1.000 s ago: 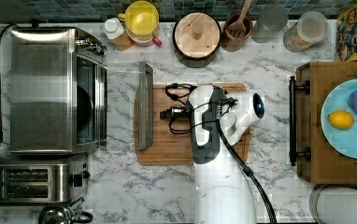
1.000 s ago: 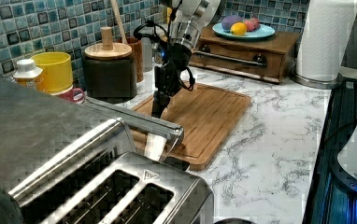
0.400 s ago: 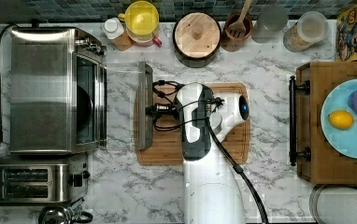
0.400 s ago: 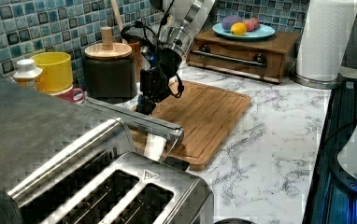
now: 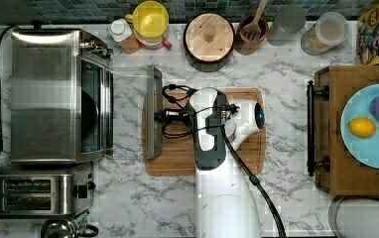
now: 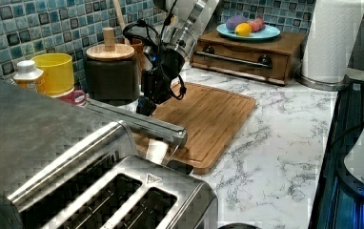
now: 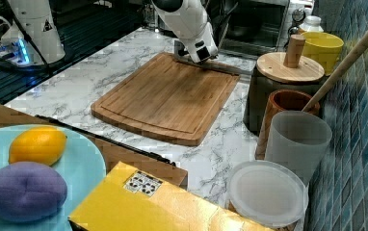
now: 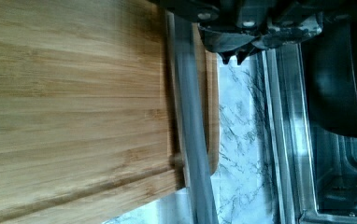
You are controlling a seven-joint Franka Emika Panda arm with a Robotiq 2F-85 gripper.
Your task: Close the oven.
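The white robot arm (image 7: 188, 24) is leaning over the edge of the wooden cutting board (image 7: 167, 98), before the open oven (image 7: 256, 24).

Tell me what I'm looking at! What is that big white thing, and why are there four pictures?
The white thing is a robot arm. At its tip are small black fingers for pushing and grabbing. Four cameras took pictures at the same moment: one looks straight down, two look from the sides, and one rides on the arm's wrist.

On the marble counter stands a steel toaster oven. Its glass door hangs wide open, lying flat, with a long metal handle along its edge. The gripper is right by that handle, holding nothing. The door has to be closed.

Around it you can see a wooden cutting board, a two-slot toaster, a yellow cup, and a blue plate with a lemon.
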